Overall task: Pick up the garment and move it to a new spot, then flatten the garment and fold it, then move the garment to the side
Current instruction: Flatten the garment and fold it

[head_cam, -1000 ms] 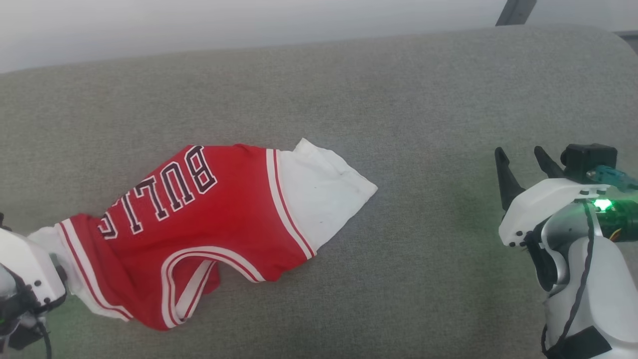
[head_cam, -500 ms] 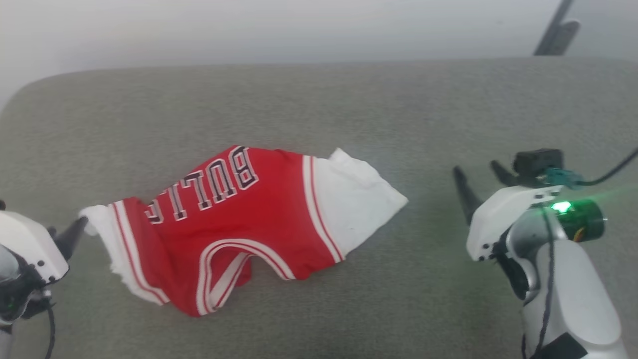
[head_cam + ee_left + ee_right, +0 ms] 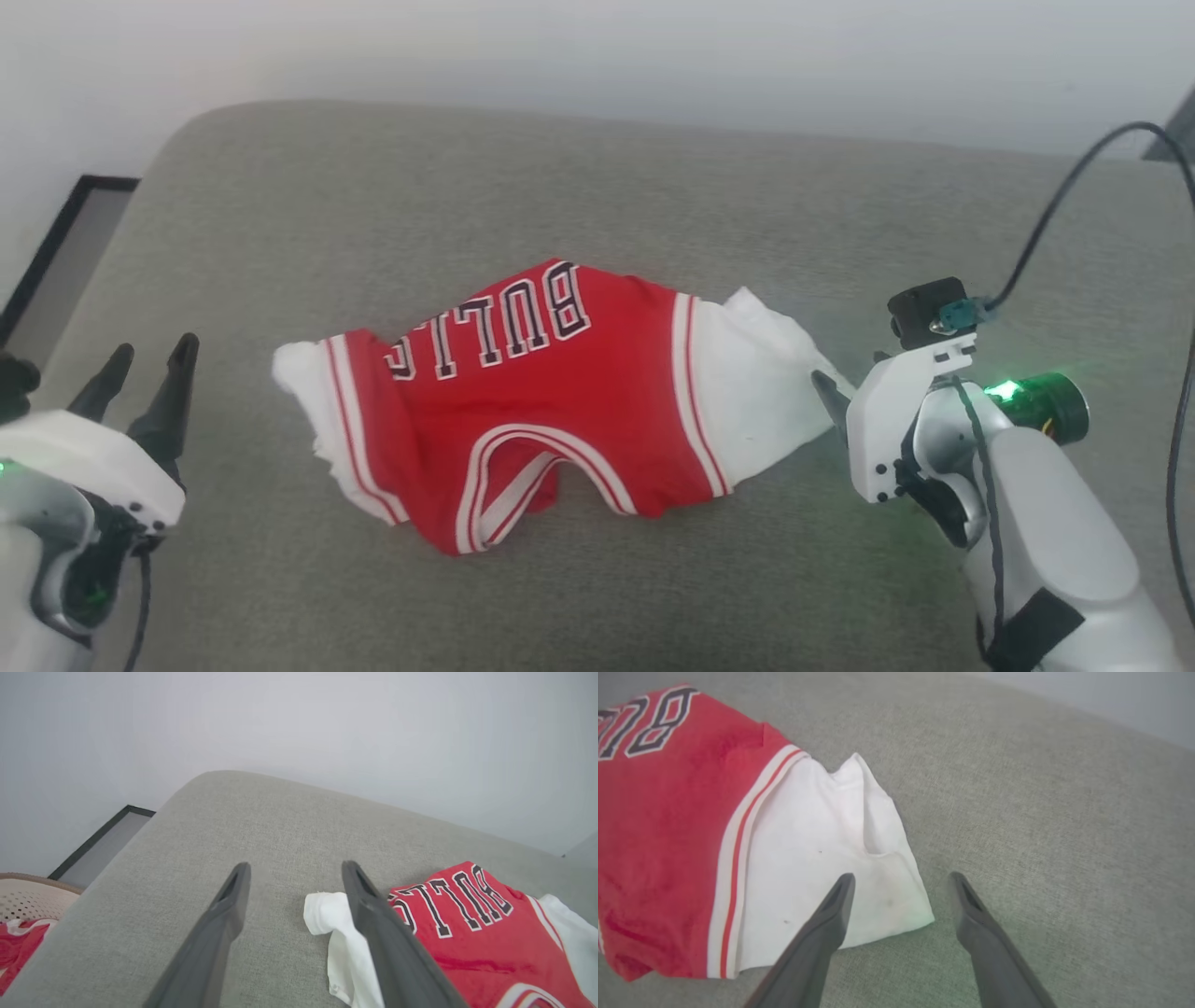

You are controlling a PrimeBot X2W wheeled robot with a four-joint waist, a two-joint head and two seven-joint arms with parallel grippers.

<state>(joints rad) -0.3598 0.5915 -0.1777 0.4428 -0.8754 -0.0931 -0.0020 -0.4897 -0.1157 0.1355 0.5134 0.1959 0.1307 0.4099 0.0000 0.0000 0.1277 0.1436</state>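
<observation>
Grey cushion [image 3: 653, 187] has the garment [image 3: 551, 401] stretched left-to-right, white sleeve tip just at the empty, wide-open right pincer [image 3: 901, 876], while the equally open, empty left pincer [image 3: 154, 347] sits farther off.

I read one word on my screens: "BULLS", on the red chest of the garment [image 3: 579, 420]. The print [image 3: 504, 327] is in black block capitals with white outlines. In the head view it sits just above centre frame, upside down and slanting down to the left. B, U, L, L are clear, while the S crumples into a fold at the left end and I only half make it out. In the left wrist view the print [image 3: 448, 900] lies right of centre, also inverted, the S only partly visible. In the right wrist view's upper left corner the print [image 3: 649, 723] is cut by the frame edge: I catch B and part of the next letter.
</observation>
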